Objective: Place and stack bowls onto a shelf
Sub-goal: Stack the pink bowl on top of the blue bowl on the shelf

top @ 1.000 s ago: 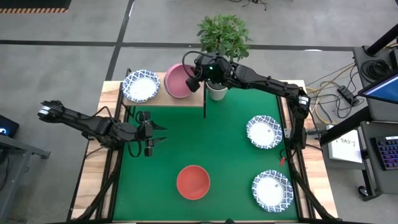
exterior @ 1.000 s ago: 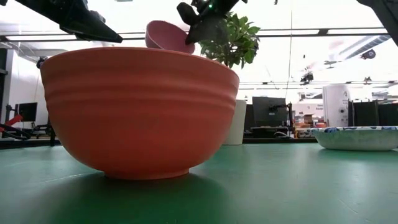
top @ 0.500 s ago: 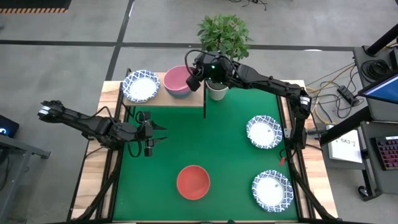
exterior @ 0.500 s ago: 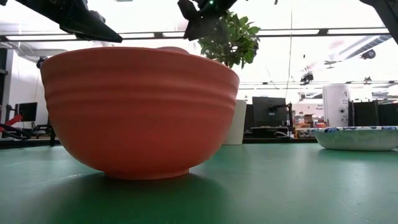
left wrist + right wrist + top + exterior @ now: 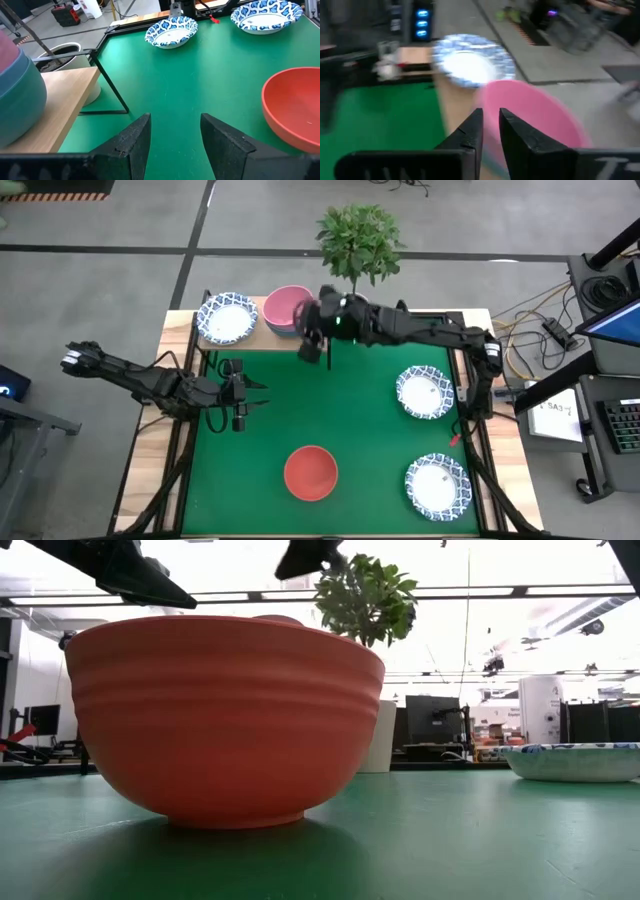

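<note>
The right gripper (image 5: 308,343) hangs just off the front edge of the shelf (image 5: 262,340), beside the pink bowl (image 5: 287,304), which sits nested on top of a stack at the shelf's right end. In the right wrist view the pink bowl (image 5: 535,120) lies ahead of the fingers (image 5: 520,135) and clear of them; the fingers stand close together with only a narrow gap and nothing between them, so the bowl is released. At the shelf's left end rests a white bowl with a blue-patterned rim (image 5: 227,318), just beside the pink one. The left gripper (image 5: 240,395) hovers over the green mat (image 5: 370,430) in front of the shelf, its fingers (image 5: 135,145) spread apart and empty. From its wrist view, the stack shows a blue bowl (image 5: 20,100) under the pink one on the wooden board. The red bowl (image 5: 310,472) stands alone on the mat nearer the front, well apart from both grippers. Two more patterned bowls lie on the mat's right side, one farther back (image 5: 425,391) and one near the front (image 5: 438,486). A potted plant (image 5: 358,240) stands behind the shelf's right end.
</note>
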Controlling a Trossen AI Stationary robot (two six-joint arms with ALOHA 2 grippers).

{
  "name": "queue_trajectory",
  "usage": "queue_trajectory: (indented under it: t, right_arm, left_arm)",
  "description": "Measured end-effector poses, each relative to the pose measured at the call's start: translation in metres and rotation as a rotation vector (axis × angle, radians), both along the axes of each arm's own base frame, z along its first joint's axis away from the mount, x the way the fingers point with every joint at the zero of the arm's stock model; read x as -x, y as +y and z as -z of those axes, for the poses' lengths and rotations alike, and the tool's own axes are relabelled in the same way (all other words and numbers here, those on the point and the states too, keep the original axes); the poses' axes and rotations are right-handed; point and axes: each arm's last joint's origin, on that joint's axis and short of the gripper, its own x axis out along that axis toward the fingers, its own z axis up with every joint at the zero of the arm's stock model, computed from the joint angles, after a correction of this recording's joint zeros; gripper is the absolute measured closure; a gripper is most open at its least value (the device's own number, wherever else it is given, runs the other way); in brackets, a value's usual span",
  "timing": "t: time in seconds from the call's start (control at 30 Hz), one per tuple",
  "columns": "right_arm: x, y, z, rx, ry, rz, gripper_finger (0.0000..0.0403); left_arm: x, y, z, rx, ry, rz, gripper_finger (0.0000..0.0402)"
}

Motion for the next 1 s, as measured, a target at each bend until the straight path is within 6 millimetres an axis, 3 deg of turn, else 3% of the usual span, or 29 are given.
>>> queue_trajectory:
  t: [0.23, 0.4, 0.77, 1.0]
  right_arm:
    - [-0.001, 0.045, 0.034, 0.015, 0.002, -0.128, 0.0382]
    - [0.007, 0.052, 0.058, 0.028, -0.106, -0.107, 0.0393]
    - [0.022, 0.002, 0.086, 0.037, -0.326, 0.126, 0.0394]
    - [0.027, -0.021, 0.082, 0.043, -0.370, 0.176, 0.0394]
  left_arm:
    - [0.000, 0.000, -0.001, 0.004, -0.006, -0.001, 0.0247]
    - [0.000, 0.000, -0.001, 0.005, -0.011, -0.001, 0.0247]
    - [0.000, 0.000, -0.001, 0.006, -0.014, 0.000, 0.0247]
    - [0.000, 0.000, -0.001, 0.000, -0.013, 0.003, 0.0247]
